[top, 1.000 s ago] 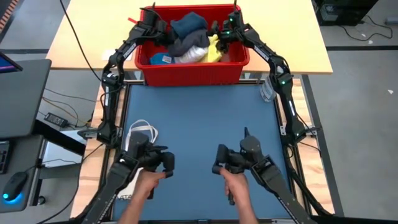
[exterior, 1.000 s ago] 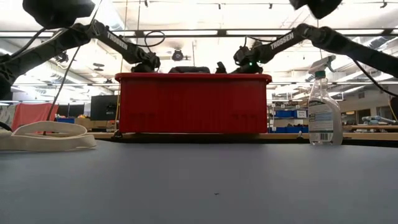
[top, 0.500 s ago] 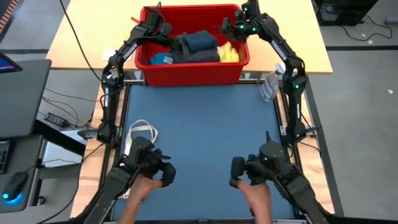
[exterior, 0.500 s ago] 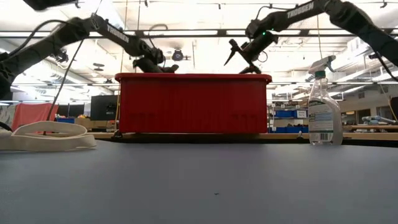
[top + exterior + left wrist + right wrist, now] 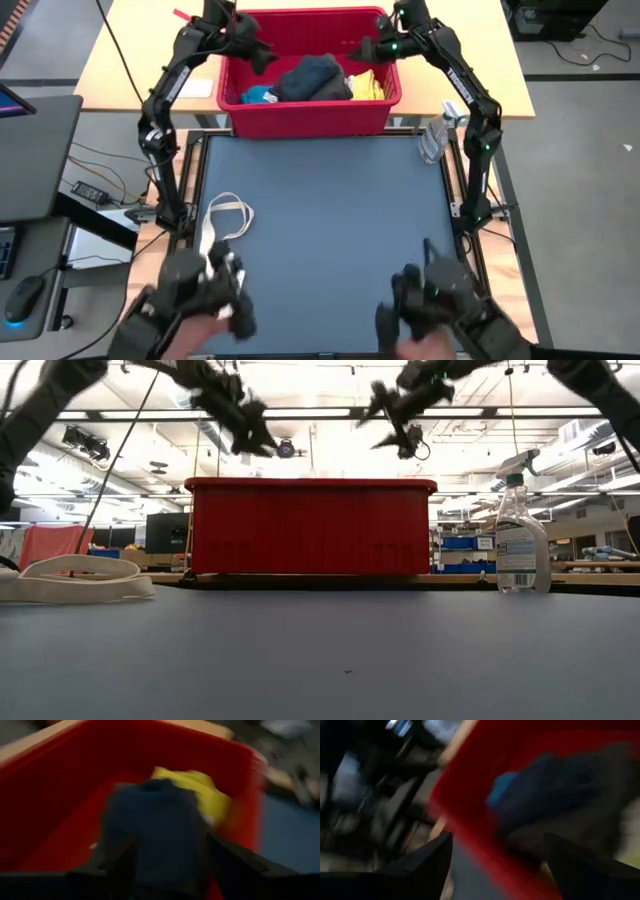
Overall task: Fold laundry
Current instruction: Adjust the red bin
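laundry, a heap of soft cloth garments (image 5: pixel 315 80) (dark navy/grey on top, bright yellow at 3 o'clock of the heap, a teal bit at 9), all sits in the red plastic bin (image 5: pixel 300 112) at 12 o'clock of the blue table mat (image 5: pixel 320 210). nothing lifted out or folded yet, so task is at the very start, whole fold left.

left gripper (image 5: pixel 238 35) hangs above bin's 10 o'clock corner, fingers apart, empty. right gripper (image 5: pixel 378 45) above the 2 o'clock corner, fingers apart, empty too.

vs earlier: both arms have swung up + out from the pile to the bin's corners. cloth has settled lower; white piece shows less. person's hands at 6 o'clock have slid back.
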